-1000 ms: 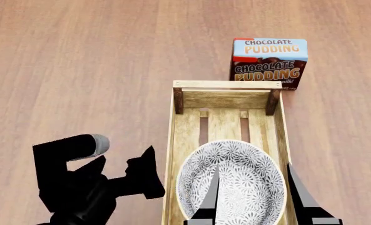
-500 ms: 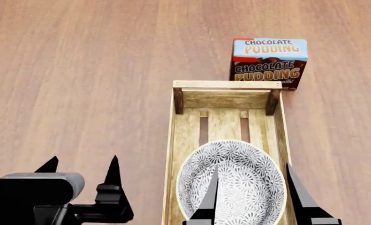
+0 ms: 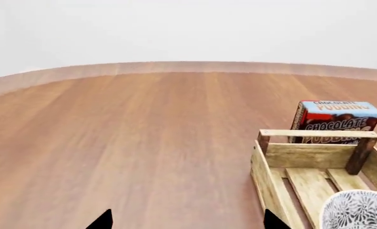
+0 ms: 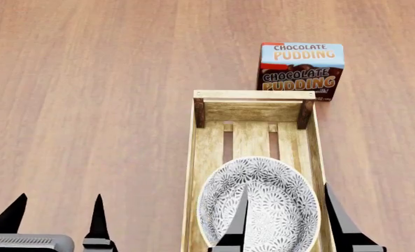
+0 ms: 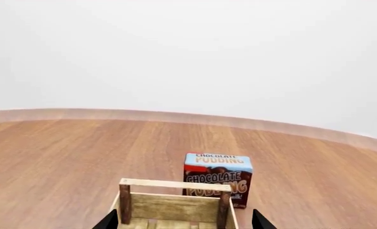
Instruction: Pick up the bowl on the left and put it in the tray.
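The floral grey-blue bowl [image 4: 263, 210] rests inside the near end of the light-wood tray [image 4: 254, 95]. My right gripper [image 4: 286, 197] hangs open over the bowl's right half, one fingertip above the bowl's middle and the other by the tray's right wall. My left gripper [image 4: 56, 210] is open over bare table to the left of the tray, holding nothing. The left wrist view has the gripper [image 3: 188, 222] wide apart, the tray [image 3: 315, 133] to its side and the bowl [image 3: 360, 210] at the corner. Past the right gripper [image 5: 185, 222], the right wrist view shows the tray's far end [image 5: 175, 184].
A chocolate pudding box [image 4: 301, 68] stands upright just beyond the tray's far right corner, also visible as the pudding box [image 3: 338, 119] and the pudding box [image 5: 217, 176]. The wooden tabletop [image 4: 88, 79] stretches out to the left and far side.
My left arm has drawn back toward the near edge and turned its open fingers forward, away from the tray. The right gripper, bowl and tray stay almost where they were.
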Robot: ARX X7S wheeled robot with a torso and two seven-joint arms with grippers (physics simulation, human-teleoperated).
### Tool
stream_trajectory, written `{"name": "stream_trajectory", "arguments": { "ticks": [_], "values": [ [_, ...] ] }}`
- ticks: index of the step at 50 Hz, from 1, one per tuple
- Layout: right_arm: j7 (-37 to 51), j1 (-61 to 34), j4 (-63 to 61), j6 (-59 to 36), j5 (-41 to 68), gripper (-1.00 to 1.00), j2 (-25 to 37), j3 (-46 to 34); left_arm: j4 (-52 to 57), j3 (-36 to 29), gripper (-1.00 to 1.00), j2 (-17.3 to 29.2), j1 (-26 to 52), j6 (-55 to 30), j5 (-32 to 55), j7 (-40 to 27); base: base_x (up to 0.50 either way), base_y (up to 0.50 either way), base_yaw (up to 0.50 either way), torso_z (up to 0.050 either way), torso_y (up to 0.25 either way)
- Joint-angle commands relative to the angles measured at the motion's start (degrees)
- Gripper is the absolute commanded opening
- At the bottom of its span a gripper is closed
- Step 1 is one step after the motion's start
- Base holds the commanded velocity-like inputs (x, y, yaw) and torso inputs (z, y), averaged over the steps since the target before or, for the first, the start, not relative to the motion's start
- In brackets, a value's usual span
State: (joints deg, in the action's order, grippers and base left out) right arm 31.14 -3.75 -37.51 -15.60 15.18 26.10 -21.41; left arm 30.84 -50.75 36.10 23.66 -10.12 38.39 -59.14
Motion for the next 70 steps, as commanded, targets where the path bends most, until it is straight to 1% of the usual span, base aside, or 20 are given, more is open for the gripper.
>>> {"name": "stream_trajectory", "arguments": {
  "ticks": [1, 2, 25, 32, 33, 47, 48, 49, 56, 59, 66, 70],
  "values": [
    [-2.19, 0.57, 1.04, 1.44, -0.09, 1.0, -1.13, 1.63, 2.23, 0.11, 1.0, 0.03, -0.83, -1.77, -4.1, 0.08, 0.0, 0.0, 0.0, 0.0, 0.0],
    [-2.16, 0.53, 1.05, 1.32, -0.12, 1.0, -1.17, 1.52, 2.34, -0.3, 1.0, 0.03, -0.6, -2.45, -5.02, -0.24, 0.0, 0.0, 0.0, 0.0, 0.0],
    [-1.75, 0.45, 0.91, 1.14, 0.3, 1.0, -0.84, 1.84, 4.13, 1.09, 1.0, 1.23, -0.28, -3.24, -3.8, -1.17, 0.0, 0.0, 0.0, 0.0, 0.0],
    [-0.66, 1.18, -1.48, 0.18, 0.78, 1.0, 0.15, 3.34, 6.7, 4.44, 1.0, 4.55, -0.57, -3.0, -1.75, -3.54, 0.0, 0.0, 0.0, 0.0, 0.0],
    [-0.2, 1.7, -2.31, 0.12, 1.07, 1.0, 0.62, 4.32, 7.49, 5.87, 1.0, 5.92, -0.76, -2.51, -1.03, -4.36, 0.0, 0.0, 0.0, 0.0, 0.0],
    [1.91, 4.91, -5.65, 0.44, 2.79, 1.0, 2.81, 9.14, 8.75, 10.97, 1.0, 11.04, -2.55, 0.04, 1.4, -6.86, 0.0, 0.0, 0.0, 0.0, 0.0],
    [1.95, 5.11, -5.63, 0.66, 2.81, 1.0, 2.87, 9.35, 8.67, 11.36, 1.0, 11.38, -2.87, 0.5, 1.41, -7.04, 0.0, 0.0, 0.0, 0.0, 0.0],
    [2.16, 5.29, -6.01, 0.51, 2.89, 1.0, 3.01, 9.62, 7.29, 11.47, 1.0, 11.63, -4.83, 3.03, -0.29, -6.59, 0.0, 0.0, 0.0, 0.0, 0.0],
    [3.08, 6.92, -7.33, 0.84, 3.57, 1.0, 3.94, 11.91, 7.09, 13.95, 1.0, 14.19, -6.81, 5.52, 0.41, -7.63, 0.0, 0.0, 0.0, 0.0, 0.0],
    [3.81, 8.56, -8.42, 1.29, 4.37, 1.0, 4.71, 14.21, 6.97, 15.3, 1.0, 15.44, -7.79, 6.75, 0.92, -8.29, 0.0, 0.0, 0.0, 0.0, 0.0],
    [4.97, 11.65, -10.11, 2.41, 5.66, 1.0, 5.9, 18.35, 6.45, 16.6, 1.0, 16.45, -9.11, 8.27, 1.07, -8.88, 0.0, 0.0, 0.0, 0.0, 0.0],
    [6.19, 15.32, -12.21, 3.62, 7.14, 1.0, 6.92, 23.22, 6.09, 18.06, 1.0, 17.9, -10.56, 9.75, 1.75, -9.58, 0.0, 0.0, 0.0, 0.0, 0.0]
  ]
}}
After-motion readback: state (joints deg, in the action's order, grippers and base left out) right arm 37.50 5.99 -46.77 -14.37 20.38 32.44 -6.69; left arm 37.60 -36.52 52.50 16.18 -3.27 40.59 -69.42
